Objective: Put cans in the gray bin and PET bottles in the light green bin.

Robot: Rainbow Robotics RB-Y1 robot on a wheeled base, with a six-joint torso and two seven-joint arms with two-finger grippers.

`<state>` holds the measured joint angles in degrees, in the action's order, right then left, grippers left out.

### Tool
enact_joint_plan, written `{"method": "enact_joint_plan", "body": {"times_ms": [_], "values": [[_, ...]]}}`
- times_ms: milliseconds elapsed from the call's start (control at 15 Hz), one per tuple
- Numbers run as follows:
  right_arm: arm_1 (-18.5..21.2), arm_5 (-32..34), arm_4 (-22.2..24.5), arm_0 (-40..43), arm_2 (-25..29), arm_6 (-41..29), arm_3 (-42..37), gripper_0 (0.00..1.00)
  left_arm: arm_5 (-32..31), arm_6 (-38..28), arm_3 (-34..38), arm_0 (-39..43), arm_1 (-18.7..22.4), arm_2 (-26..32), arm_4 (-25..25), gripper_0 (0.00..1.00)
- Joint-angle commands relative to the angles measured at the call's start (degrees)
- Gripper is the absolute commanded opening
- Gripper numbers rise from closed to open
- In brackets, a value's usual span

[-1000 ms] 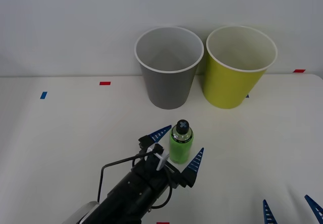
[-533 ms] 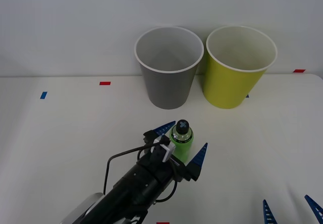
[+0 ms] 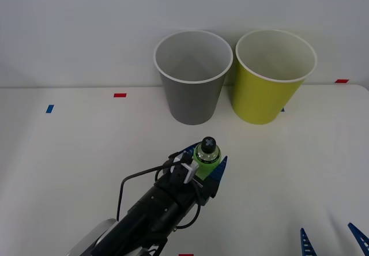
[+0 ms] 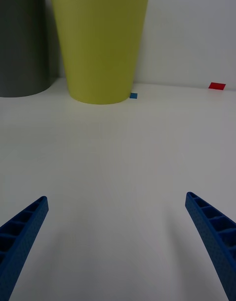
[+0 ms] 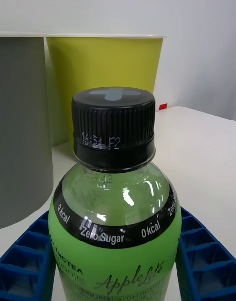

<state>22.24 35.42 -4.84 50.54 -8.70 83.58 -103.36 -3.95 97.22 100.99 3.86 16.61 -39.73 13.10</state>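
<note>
Blue ribbed fingers of my left gripper (image 3: 206, 165) pinch the PET bottle (image 3: 206, 157) high on its label; my right gripper (image 4: 118, 242) idles wide open. If I lift fast, the bottle could tip. Beyond, the gray bin (image 3: 192, 77) stands closer than the light green bin (image 3: 272, 76).

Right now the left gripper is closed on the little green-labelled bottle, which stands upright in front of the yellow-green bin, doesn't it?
Not quite. The left gripper is closed on the upright bottle, but the front view shows the bottle in front of the gray bin, not the light green bin, which stands further to the robot's right.
</note>
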Motion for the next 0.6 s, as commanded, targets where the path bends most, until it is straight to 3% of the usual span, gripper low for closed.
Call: {"method": "enact_joint_plan", "body": {"times_ms": [67,467,600], "values": [[0.0,0.0,0.0,0.0,0.0,0.0,0.0,0.97,-0.01,0.07,0.0,0.01,0.0,0.0,-0.18,0.02],[0.0,0.0,0.0,0.0,0.0,0.0,0.0,0.97,3.59,-0.19,0.35,-0.34,-0.97,0.53,0.35,0.0],[0.0,0.0,0.0,0.0,0.0,0.0,0.0,0.97,11.07,-0.19,3.43,-0.6,-1.49,1.76,0.35,0.0]]}}
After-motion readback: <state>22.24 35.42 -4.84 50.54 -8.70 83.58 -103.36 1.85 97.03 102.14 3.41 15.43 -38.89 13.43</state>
